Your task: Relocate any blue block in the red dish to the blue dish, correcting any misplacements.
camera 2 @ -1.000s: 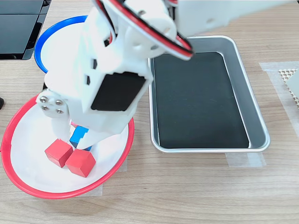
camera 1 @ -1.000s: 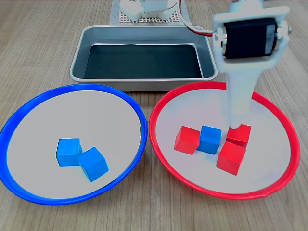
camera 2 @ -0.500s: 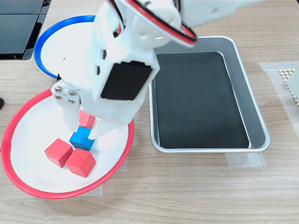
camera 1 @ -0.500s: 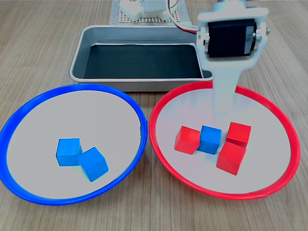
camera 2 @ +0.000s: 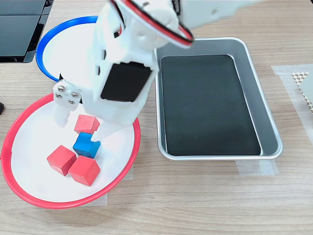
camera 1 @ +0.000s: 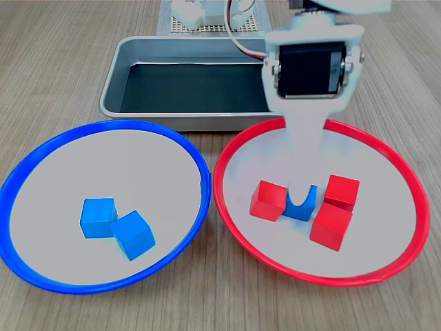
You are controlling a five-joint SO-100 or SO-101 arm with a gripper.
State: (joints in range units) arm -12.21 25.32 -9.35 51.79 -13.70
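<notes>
Hovering wide open inside the red dish (camera 2: 17,183), the pincer (camera 2: 78,128) hangs over the blue block (camera 2: 86,145) among red cubes (camera 2: 84,170).

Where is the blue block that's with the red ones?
In the first exterior view, the blue block sits in the red dish on the right, between red cubes, partly hidden behind the tool.

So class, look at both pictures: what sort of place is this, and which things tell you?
Probably a tabletop robot test bench, not a kitchen. A small white arm's end effector works over colour-coded dishes, the red dish and the blue dish, holding sorted cubes, and the metal tray is taped to the wooden table.
</notes>
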